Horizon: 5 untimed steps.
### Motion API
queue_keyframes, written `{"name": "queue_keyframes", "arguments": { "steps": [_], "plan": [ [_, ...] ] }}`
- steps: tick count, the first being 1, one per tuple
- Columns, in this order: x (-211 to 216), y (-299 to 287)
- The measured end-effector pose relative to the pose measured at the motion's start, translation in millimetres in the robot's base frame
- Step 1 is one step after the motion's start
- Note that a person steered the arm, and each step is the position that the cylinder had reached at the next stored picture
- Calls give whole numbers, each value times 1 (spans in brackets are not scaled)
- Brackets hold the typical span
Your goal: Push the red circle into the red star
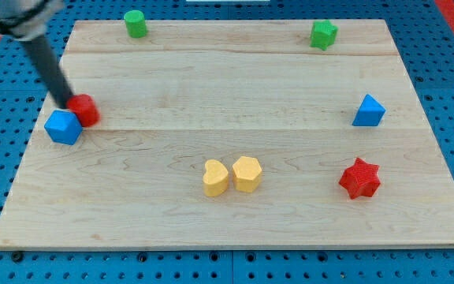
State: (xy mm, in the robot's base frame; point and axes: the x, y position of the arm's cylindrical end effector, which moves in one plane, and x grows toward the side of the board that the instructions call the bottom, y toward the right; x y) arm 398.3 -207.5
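The red circle (86,110) lies near the board's left edge, touching a blue cube (62,127) at its lower left. The red star (359,178) lies far off at the view's lower right. My tip (65,103) rests just left of the red circle, at its upper-left side and right above the blue cube. The dark rod slants up to the view's top left.
A green cylinder (135,24) stands at the top left and a green block (323,34) at the top right. A blue triangular block (368,111) is at the right. A yellow heart (215,177) and a yellow hexagon (247,173) sit together at bottom centre on the wooden board (235,87).
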Motion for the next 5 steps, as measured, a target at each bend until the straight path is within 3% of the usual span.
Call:
{"name": "queue_keyframes", "arguments": {
  "steps": [1, 2, 3, 4, 5],
  "plan": [
    [13, 76],
    [16, 17],
    [46, 48],
    [46, 184],
    [48, 276]
  ]
}}
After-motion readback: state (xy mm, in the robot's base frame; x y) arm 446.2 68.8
